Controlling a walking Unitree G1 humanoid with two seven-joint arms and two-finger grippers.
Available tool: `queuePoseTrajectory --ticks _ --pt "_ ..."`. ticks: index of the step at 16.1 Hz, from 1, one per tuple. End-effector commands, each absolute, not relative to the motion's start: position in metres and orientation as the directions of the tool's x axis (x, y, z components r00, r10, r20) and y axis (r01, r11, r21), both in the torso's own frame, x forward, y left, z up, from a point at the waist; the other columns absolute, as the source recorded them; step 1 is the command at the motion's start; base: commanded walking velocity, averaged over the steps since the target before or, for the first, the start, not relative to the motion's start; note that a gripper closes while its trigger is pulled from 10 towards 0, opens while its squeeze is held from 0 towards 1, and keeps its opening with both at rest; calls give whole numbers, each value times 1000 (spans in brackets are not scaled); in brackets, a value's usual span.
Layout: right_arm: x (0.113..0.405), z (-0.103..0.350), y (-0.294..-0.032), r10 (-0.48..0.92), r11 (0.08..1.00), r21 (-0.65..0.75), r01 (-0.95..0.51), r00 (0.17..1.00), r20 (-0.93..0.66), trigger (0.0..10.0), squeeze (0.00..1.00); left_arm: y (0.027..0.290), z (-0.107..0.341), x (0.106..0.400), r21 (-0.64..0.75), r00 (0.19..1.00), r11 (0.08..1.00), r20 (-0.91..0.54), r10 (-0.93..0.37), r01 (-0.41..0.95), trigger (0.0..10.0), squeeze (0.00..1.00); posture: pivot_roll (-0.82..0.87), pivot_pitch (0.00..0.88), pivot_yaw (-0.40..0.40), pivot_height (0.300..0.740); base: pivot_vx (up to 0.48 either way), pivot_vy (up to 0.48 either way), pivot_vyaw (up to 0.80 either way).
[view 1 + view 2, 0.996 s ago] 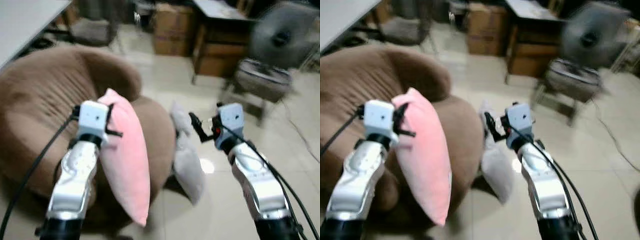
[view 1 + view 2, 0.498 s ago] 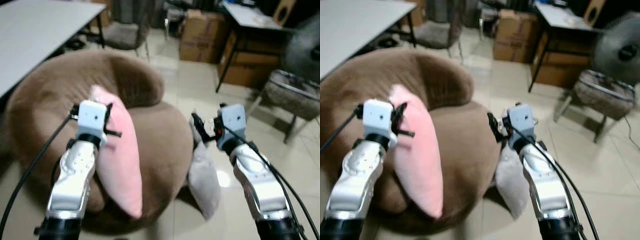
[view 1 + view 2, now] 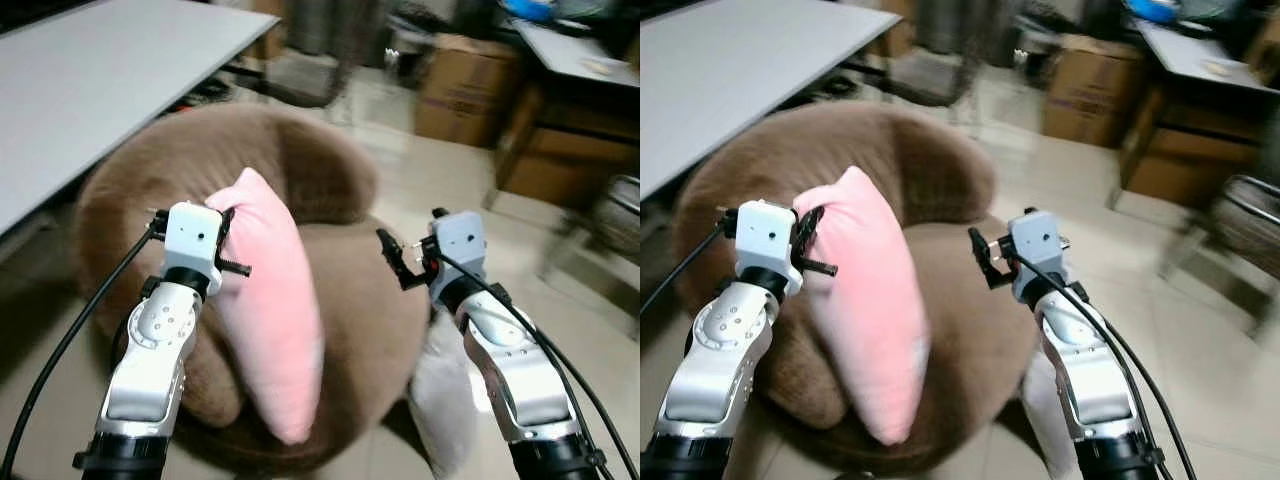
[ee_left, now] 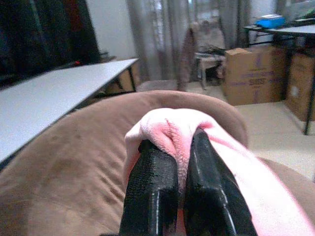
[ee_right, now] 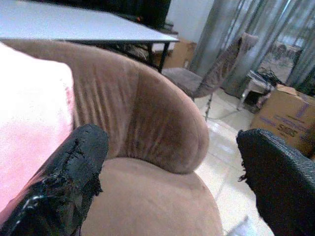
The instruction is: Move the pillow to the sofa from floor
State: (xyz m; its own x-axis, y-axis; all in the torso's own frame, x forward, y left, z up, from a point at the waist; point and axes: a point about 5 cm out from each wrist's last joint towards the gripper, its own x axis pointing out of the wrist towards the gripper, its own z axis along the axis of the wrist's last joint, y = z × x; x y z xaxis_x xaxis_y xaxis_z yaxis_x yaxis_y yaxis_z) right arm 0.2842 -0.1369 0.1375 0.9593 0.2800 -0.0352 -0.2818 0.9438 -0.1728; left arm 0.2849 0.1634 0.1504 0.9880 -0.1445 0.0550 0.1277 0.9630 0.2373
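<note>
Head views: the left end effector (image 3: 222,240), arm raised forward, pinches the top corner of the pink pillow (image 3: 272,320), which hangs over the brown sofa (image 3: 340,290). The right end effector (image 3: 392,258) is held level beside it, over the sofa's seat.

Left wrist view: both fingers (image 4: 150,189) clamp a fold of pillow.

Right wrist view: its fingers (image 5: 69,172) are spread wide, holding nothing. Printing on a box (image 5: 288,115) is too blurred to read.

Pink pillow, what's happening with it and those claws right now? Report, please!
Left claw shut on pink pillow, hanging over brown sofa. Right claw open, empty. Grey pillow beside sofa.
</note>
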Motion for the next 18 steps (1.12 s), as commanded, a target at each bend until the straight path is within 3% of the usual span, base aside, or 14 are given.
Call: queuePoseTrajectory --ticks 1,8,11,16,18 --pt "286 138 -148 230 957 -176 -231 973 -28 10000 0 154 159 287 242 977 957 100 -186 158 10000 0 76 0 -44 740 292 0 0" --pt "282 135 -152 222 961 -156 -228 974 -53 10000 0 143 155 298 255 965 941 80 -248 221 10000 0 57 0 -27 740 234 0 0" --pt "282 137 -154 248 957 -139 -254 967 -58 10000 0 128 153 310 315 931 890 50 -362 329 10000 0 44 0 -21 740 0 0 0" --pt "275 144 -158 420 889 -164 -427 904 -75 10000 0 105 172 359 364 918 867 71 -390 340 10000 0 9 0 -8 740 0 0 0" --pt "264 146 -161 567 801 -150 -580 814 -123 10000 0 95 174 377 369 936 874 32 -352 316 10000 0 -17 0 7 740 0 0 0"
